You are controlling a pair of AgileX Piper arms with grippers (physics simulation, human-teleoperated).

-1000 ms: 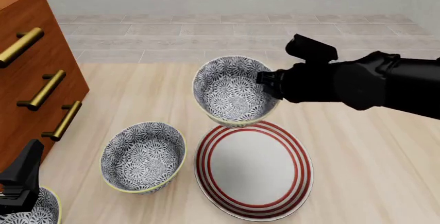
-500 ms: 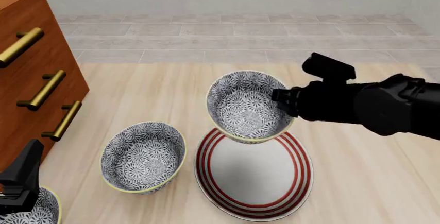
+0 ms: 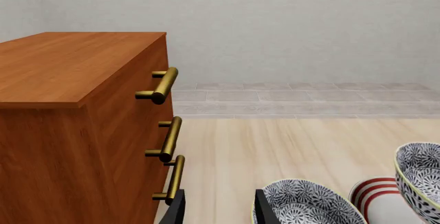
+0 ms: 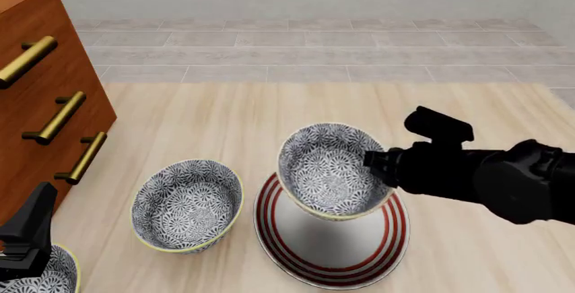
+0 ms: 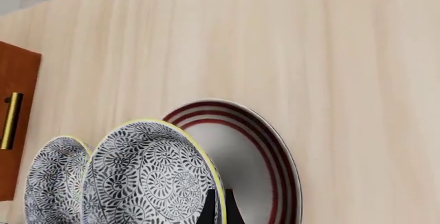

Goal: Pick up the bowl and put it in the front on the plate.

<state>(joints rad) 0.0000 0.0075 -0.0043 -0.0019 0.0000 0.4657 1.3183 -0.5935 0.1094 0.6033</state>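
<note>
- The right gripper (image 4: 376, 160) was pinching the bowl (image 4: 329, 170) by its right rim, one finger inside and one outside.
- In the right wrist view the two fingers (image 5: 208, 209) stood close together with the yellow rim between them.
- The bowl hung tilted above the plate (image 4: 341, 256), over its far half; I could not tell if the bowl touched the plate.
- The plate lay flat on the table (image 4: 225, 118), near the front edge, right of the middle.
- A second bowl (image 4: 187, 203) stood on the table just beside the plate, on its left, and apart from the held bowl.
- A third bowl (image 4: 50, 276) showed only partly at the front left corner, under the left gripper (image 4: 25, 239).
- The left gripper was low at the front left; in the left wrist view its fingers (image 3: 265, 213) stood spread with nothing between them.
- A wooden dresser (image 4: 45, 98) with brass handles (image 4: 56, 119) stood at the left side.
</note>
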